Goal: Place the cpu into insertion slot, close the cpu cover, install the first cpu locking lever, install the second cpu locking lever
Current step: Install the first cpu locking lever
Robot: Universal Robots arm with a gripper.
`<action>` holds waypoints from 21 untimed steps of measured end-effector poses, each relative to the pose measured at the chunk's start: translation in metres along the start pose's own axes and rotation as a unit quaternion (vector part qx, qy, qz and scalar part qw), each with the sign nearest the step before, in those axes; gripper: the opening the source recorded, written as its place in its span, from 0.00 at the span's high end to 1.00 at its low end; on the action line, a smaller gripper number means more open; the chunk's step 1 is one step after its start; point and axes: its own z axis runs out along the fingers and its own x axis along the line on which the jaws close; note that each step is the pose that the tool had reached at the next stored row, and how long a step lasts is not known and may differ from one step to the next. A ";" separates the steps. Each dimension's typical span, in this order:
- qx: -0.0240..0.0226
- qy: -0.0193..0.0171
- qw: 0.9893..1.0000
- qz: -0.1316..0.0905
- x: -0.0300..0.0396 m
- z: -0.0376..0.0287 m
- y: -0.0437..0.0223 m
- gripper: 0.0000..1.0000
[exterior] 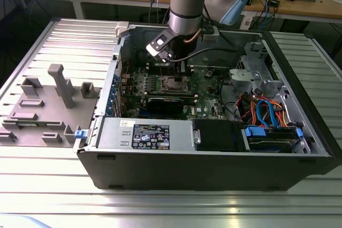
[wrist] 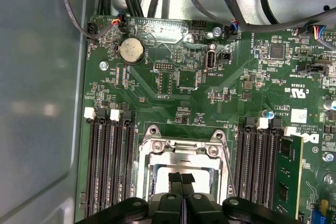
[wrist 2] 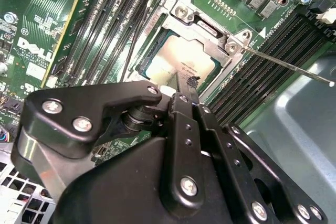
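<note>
I hang inside the open computer case point(exterior: 214, 164), over the green board point(wrist: 173, 77). The insertion slot point(exterior: 175, 83) sits right under me with the cpu cover point(wrist 2: 210, 32) lying across it, and the cpu point(wrist 2: 184, 59) shows through the cut-out. One thin locking lever point(wrist 2: 289, 66) juts free. My claw point(wrist 2: 190, 83) is pinched shut on nothing, tips just above the cpu. I judge that an off-centre push could let the lever slip off and spring back, or scrape the cpu.

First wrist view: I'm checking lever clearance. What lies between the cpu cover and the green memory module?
In the first wrist view, empty black memory slots and a thin metal lever rod lie between the cpu cover and the green memory module.
</note>
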 end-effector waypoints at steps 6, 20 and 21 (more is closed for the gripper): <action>0.000 -0.001 1.000 0.000 0.0000 -0.0023 0.0001 0.89; 0.000 -0.001 1.000 0.000 0.0001 -0.0056 0.0001 0.89; 0.000 -0.001 1.000 0.000 0.0001 -0.0057 0.0001 0.89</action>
